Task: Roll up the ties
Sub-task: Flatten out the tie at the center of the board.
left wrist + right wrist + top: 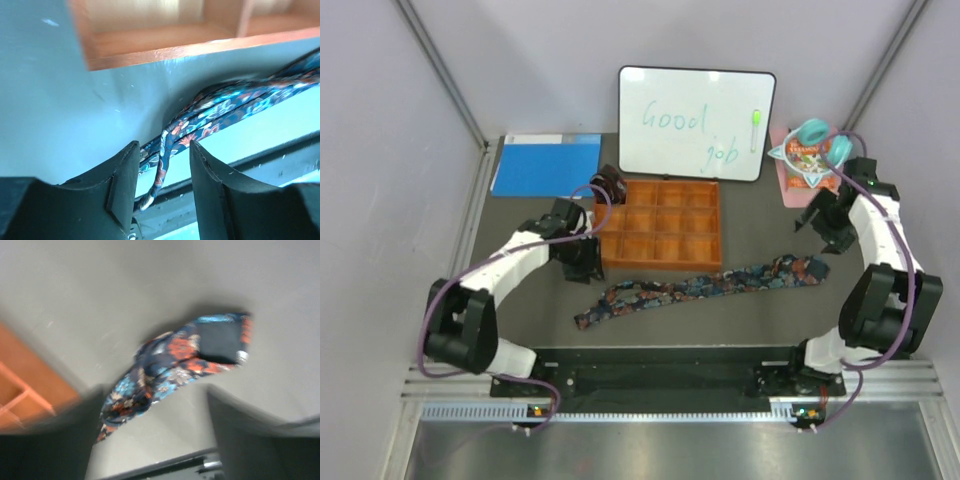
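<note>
Two pincers point(163, 152) point(155, 392), one floral tie point(700, 284), one tray point(660, 265)

Between the matt black plastic fingers point(122, 185), the long navy floral-print necktie point(235, 102) is smooth woven cloth, faintly glossy. Beyond the jaws, the orange compartment tray point(165, 47) is smooth wood; the grey tabletop point(60, 110) is matt.

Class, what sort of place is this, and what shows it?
Probably a robotics test cell: left arm and right arm bolted at a table edge, plain panel walls, a whiteboard reading Good job.
</note>
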Controlling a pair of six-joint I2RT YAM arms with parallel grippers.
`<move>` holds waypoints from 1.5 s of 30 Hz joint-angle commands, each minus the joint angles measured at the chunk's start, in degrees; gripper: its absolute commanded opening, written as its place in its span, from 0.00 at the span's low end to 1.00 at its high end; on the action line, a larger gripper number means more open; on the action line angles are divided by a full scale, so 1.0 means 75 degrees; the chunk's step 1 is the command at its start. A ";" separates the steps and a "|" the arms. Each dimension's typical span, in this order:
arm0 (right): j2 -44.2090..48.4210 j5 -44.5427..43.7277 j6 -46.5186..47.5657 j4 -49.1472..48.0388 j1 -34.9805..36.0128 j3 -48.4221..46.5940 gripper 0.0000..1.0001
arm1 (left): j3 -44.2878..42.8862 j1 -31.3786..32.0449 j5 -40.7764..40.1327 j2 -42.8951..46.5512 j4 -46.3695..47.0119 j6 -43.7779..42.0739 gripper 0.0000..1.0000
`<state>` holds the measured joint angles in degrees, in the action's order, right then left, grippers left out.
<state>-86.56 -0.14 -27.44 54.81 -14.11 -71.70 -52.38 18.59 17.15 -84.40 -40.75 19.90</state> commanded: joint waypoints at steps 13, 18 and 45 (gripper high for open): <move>0.1909 0.2234 -0.0501 -0.2280 0.0908 0.2845 0.91 | 0.2062 0.0181 -0.3000 0.5732 -0.0283 0.4140 0.53; 0.2014 0.2339 -0.0361 -0.2198 0.0908 0.2857 0.91 | 0.2015 0.0357 -0.4019 0.6331 -0.1513 0.5325 0.56; 0.1792 0.2738 -0.0080 -0.2726 0.0908 0.3174 0.94 | 0.2812 0.5537 -0.6739 0.4996 -0.2207 0.9581 0.57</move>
<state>-73.76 19.81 -29.50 35.97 -7.62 -48.25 -32.47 59.75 -29.67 -47.00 -58.33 88.27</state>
